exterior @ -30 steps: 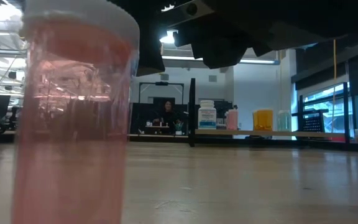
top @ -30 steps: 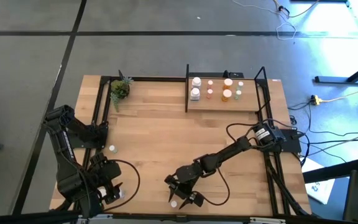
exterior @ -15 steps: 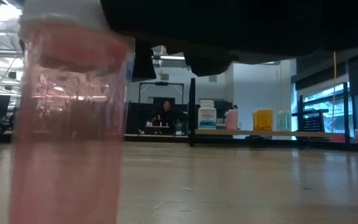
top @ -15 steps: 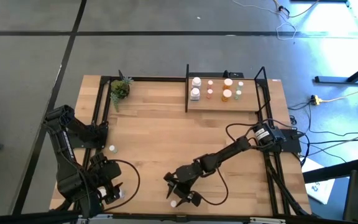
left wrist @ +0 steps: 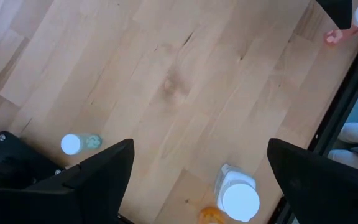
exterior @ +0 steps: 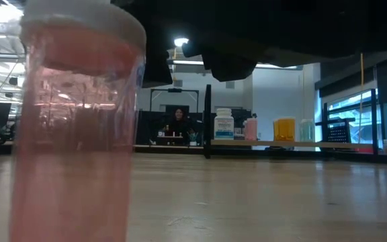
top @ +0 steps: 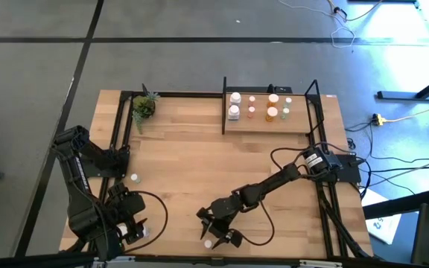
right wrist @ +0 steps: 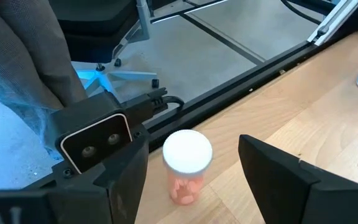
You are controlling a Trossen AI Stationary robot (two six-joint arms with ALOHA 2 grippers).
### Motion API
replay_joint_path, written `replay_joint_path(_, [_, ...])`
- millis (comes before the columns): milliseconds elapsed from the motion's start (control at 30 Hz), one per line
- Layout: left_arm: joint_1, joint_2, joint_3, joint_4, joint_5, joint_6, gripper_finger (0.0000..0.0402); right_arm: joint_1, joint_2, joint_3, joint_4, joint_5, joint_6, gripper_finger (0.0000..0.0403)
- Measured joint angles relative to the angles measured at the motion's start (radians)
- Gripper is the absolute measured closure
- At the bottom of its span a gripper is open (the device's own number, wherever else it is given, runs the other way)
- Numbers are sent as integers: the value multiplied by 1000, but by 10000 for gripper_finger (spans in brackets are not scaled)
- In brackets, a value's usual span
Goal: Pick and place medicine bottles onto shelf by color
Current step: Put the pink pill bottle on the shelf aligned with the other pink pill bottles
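A pink medicine bottle (right wrist: 186, 168) with a white cap stands upright on the table near its front edge. My right gripper (top: 216, 235) is open, one finger on either side of the bottle with a gap to each. In the low view this bottle (exterior: 79, 134) fills the left, with the gripper's dark body above it. My left gripper (top: 131, 225) hangs open over the table's near left, above a white bottle (left wrist: 238, 194), an orange one (left wrist: 209, 214) and a pale green one (left wrist: 76, 143). The shelf (top: 267, 125) at the far edge carries several bottles in rows.
A small potted plant (top: 144, 108) stands at the far left. One small bottle (top: 134, 178) stands alone on the left of the table. Black frame posts (top: 224, 104) edge the shelf. A black rail (right wrist: 241, 81) runs along the table's near edge.
In the low view the dark body of my right gripper has shifted a little above the pink bottle. The bottle stands where it was. My left arm has kept still.
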Motion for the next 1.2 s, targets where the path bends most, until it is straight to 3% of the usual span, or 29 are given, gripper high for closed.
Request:
replay_joint_path(867, [0,0,0,0,0,-28,39,0,26,0,15,-8,-18,153])
replay_joint_path(1200, [0,0,0,0,0,-32,39,-6,26,0,20,-20,-15,233])
